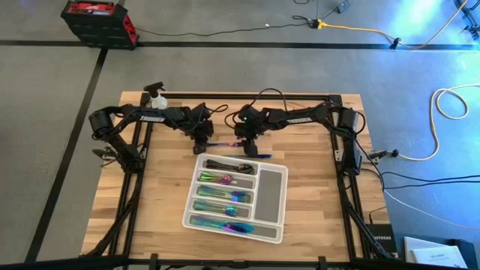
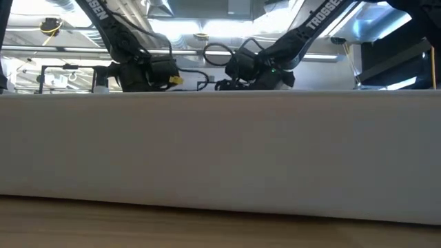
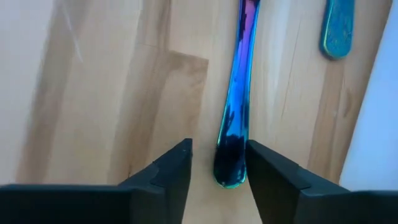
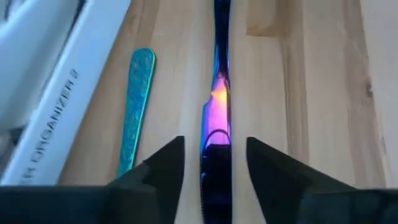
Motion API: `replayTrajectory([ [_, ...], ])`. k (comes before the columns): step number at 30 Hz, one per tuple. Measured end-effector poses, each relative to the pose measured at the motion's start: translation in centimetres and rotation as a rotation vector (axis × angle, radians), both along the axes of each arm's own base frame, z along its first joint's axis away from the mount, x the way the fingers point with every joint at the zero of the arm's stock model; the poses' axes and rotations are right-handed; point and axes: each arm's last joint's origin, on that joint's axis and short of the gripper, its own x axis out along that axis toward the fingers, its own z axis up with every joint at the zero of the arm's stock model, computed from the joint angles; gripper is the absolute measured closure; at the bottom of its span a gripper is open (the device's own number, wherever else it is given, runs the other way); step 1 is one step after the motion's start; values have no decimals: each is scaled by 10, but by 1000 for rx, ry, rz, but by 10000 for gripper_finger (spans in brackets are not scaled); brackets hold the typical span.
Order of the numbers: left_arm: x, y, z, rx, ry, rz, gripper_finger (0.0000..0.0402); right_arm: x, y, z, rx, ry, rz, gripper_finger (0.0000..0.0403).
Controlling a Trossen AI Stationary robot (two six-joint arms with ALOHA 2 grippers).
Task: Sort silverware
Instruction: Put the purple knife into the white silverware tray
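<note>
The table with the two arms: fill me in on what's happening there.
Both arms are bent over one slim iridescent blue-purple metal utensil lying on the wooden table just behind the white compartment tray. The left tool is open around its rounded handle end; the right tool is open around the other end. A second teal iridescent piece lies beside the tray. Several pieces are already sorted in the tray.

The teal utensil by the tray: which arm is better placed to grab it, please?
Probably the right: its open pincer sits close beside the teal utensil; the left pincer is farther.
</note>
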Motion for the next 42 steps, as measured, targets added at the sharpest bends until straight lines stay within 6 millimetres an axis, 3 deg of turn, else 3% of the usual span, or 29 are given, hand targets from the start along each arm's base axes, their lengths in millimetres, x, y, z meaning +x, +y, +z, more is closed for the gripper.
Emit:
replayTrajectory([
  [4,2,-2,11,54,-44,-12,243,1,0,5,-5,-22,-3,218],
  [9,4,-9,21,96,-84,-69,234,1,0,8,-7,-29,-7,213],
  [19,15,-29,0,166,-15,-209,233,0,0,8,2,-19,-28,213],
  [25,17,-23,-12,146,23,-156,233,0,0,8,1,-19,-28,213],
  [33,16,-21,-10,135,17,-136,234,0,0,8,1,-18,-28,213],
  [42,16,-20,-11,150,24,-125,296,0,0,8,0,-19,-28,213],
])
